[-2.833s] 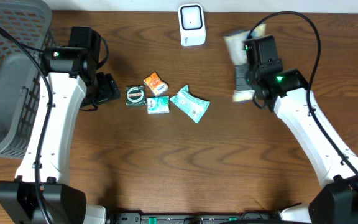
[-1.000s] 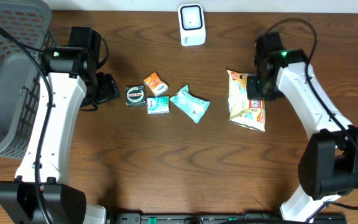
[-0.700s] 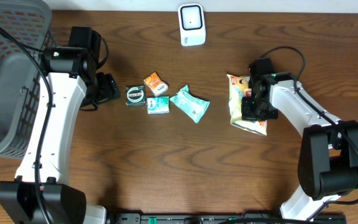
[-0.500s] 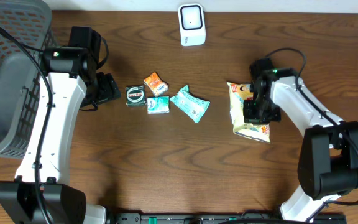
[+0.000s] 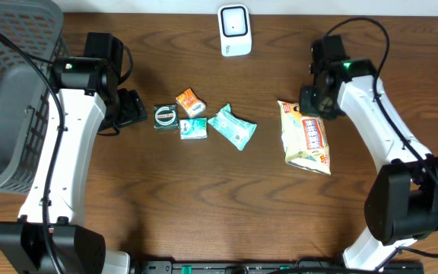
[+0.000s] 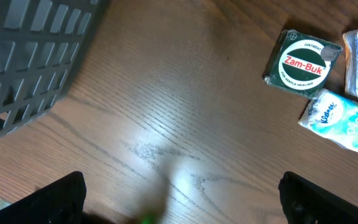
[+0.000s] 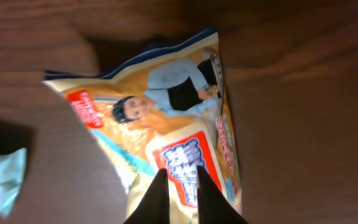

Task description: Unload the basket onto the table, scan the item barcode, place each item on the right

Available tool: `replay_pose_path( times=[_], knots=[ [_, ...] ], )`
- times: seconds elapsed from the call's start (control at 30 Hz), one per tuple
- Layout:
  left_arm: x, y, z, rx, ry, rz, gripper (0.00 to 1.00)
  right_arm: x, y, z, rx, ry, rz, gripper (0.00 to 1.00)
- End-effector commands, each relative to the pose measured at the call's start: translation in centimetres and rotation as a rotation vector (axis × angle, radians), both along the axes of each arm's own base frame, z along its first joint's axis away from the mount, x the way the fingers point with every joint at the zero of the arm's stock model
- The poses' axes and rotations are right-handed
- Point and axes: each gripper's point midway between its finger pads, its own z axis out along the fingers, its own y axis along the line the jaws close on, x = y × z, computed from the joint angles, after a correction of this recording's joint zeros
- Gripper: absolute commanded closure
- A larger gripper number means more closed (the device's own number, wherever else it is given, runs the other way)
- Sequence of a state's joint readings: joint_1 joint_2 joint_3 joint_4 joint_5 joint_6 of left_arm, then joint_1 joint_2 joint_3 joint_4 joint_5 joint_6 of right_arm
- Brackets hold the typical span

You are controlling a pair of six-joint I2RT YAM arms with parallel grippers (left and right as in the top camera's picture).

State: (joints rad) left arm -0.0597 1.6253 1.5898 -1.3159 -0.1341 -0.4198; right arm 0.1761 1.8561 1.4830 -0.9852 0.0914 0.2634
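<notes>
The task's thing, a yellow crinkled-film snack bag (image 5: 306,137) with glossy red and blue print, lies flat on the brown wood-grain table (image 5: 204,205), right of centre, its long axis running far to near. A white rounded plastic barcode scanner (image 5: 235,30) stands at the far edge, well apart from the bag. Left of centre sits a cluster: a green Zam-Buk tin (image 6: 303,62), an orange packet (image 5: 189,100), a small teal tissue pack (image 5: 193,128) and a teal soft-film wipes pack (image 5: 233,126). A grey slatted plastic basket (image 5: 6,46) fills the far left. Half a second earlier the right gripper (image 5: 314,103) covered the bag's middle; now it is at the bag's far end and the print is fully exposed. Its fingers (image 7: 157,199) stand almost together, with a thin slit between. The left gripper (image 6: 191,205) has not moved and points almost straight down at the bare table, its fingers wide apart and empty.
</notes>
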Motion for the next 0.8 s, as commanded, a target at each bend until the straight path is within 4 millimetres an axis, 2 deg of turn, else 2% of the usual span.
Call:
replay_pose_path(
  times=[0.0, 0.2, 0.3, 0.43, 0.53, 0.63, 0.77],
  knots=[
    [-0.1, 0.3, -0.2, 0.008, 0.011, 0.012, 0.02, -1.6, -0.7, -2.8, -0.031, 0.048, -0.021, 0.89],
    [-0.1, 0.3, -0.2, 0.008, 0.011, 0.012, 0.02, -2.6, 1.3, -6.7, 0.074, 0.056, -0.03, 0.88],
    [-0.1, 0.3, -0.2, 0.008, 0.011, 0.012, 0.02, -1.9, 2.2, -7.8, 0.105, 0.041, -0.038, 0.88],
    [-0.1, 0.3, -0.2, 0.008, 0.011, 0.013, 0.02, -0.2, 4.8, -8.4, 0.227, 0.015, -0.003, 0.88],
    [-0.1, 0.3, -0.2, 0.008, 0.011, 0.012, 0.02, 1.5, 5.7, -7.9, 0.258, 0.001, 0.007, 0.88],
    [-0.1, 0.3, -0.2, 0.008, 0.011, 0.012, 0.02, 2.9, 6.0, -6.4, 0.254, -0.001, 0.022, 0.88],
    [-0.1, 0.3, -0.2, 0.008, 0.011, 0.012, 0.02, 3.6, 6.1, -2.6, 0.232, 0.013, 0.096, 0.86]
  ],
)
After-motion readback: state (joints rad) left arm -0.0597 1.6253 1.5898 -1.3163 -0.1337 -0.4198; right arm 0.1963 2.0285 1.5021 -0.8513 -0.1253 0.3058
